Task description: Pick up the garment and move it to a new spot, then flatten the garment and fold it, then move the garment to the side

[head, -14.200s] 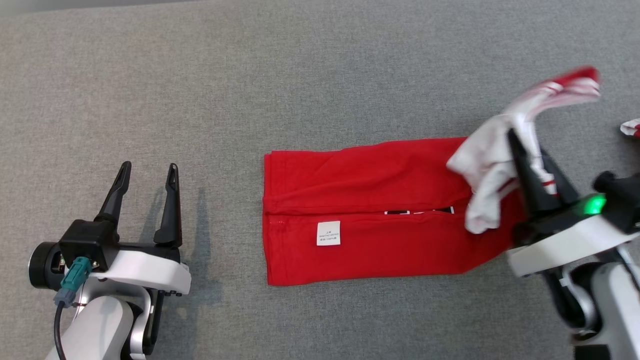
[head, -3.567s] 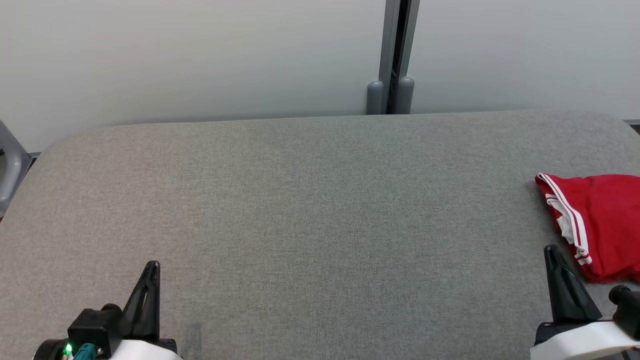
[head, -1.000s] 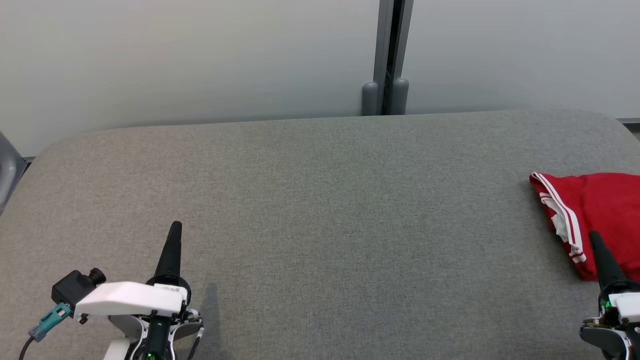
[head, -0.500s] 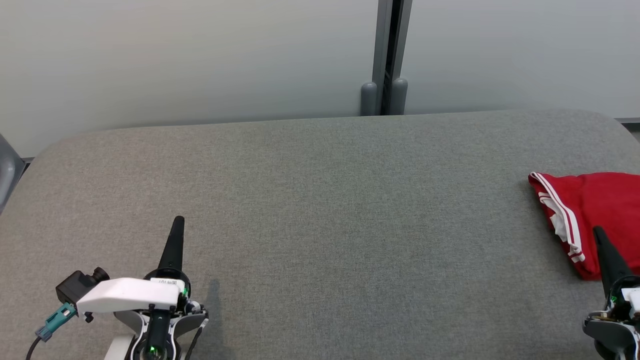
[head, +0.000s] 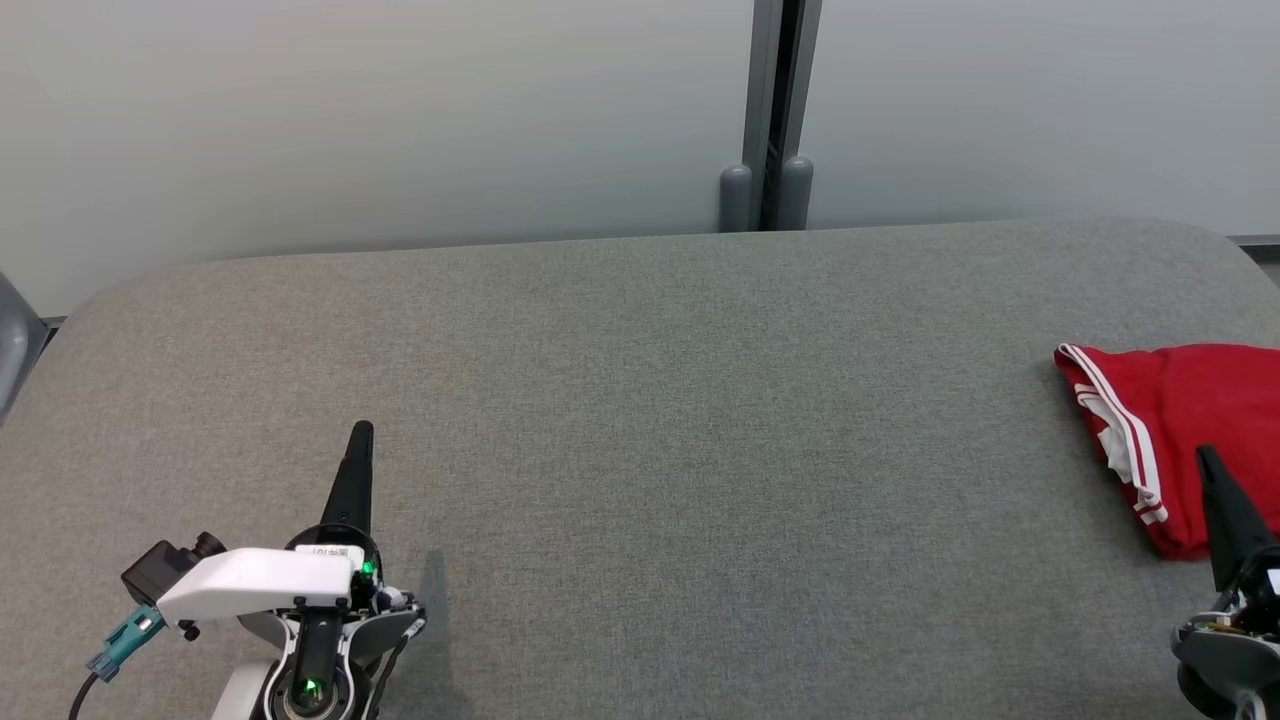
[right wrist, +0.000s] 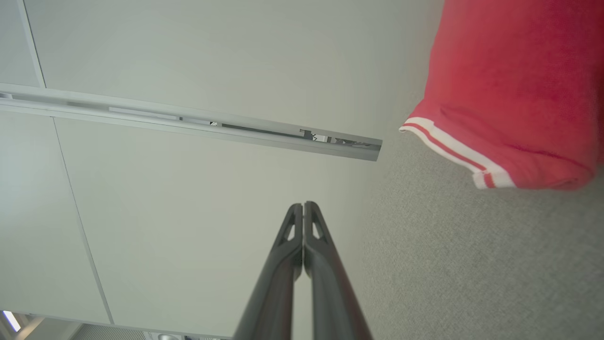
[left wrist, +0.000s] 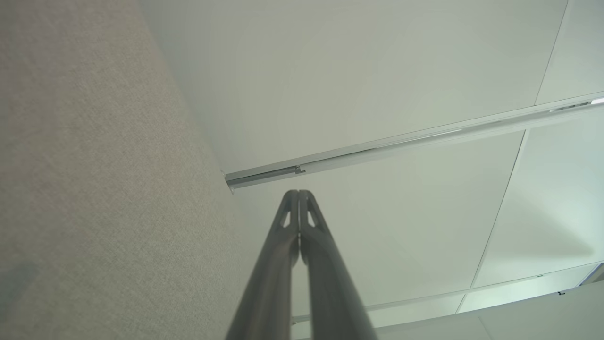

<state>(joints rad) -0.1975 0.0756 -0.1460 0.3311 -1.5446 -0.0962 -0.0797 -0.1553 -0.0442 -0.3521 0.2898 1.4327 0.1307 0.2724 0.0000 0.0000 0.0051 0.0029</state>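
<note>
Spanning most of the head view: table (head: 640,450), grey woven cover, rounded far corners.

Wall (head: 350,120): pale panels behind the table, split by a dark upright post (head: 770,110) with two grey round caps at its foot.

Garment (head: 1190,420): red with white striped trim, folded into a compact bundle. It lies on the table at its right end, partly cut off by the frame, with the trimmed edge facing the table's middle.

Left gripper (head: 361,432): lower left, over bare cover, well apart from the garment. Fingers are pressed together, tips meeting, with nothing between them. A green lamp (head: 368,569) is lit on the wrist.

Right gripper (head: 1207,458): lower right, fingers together and empty. From the head, the tip overlaps the garment's near edge; contact cannot be told. From the right wrist, the garment sits up and to one side of the tips, apart from them.
</note>
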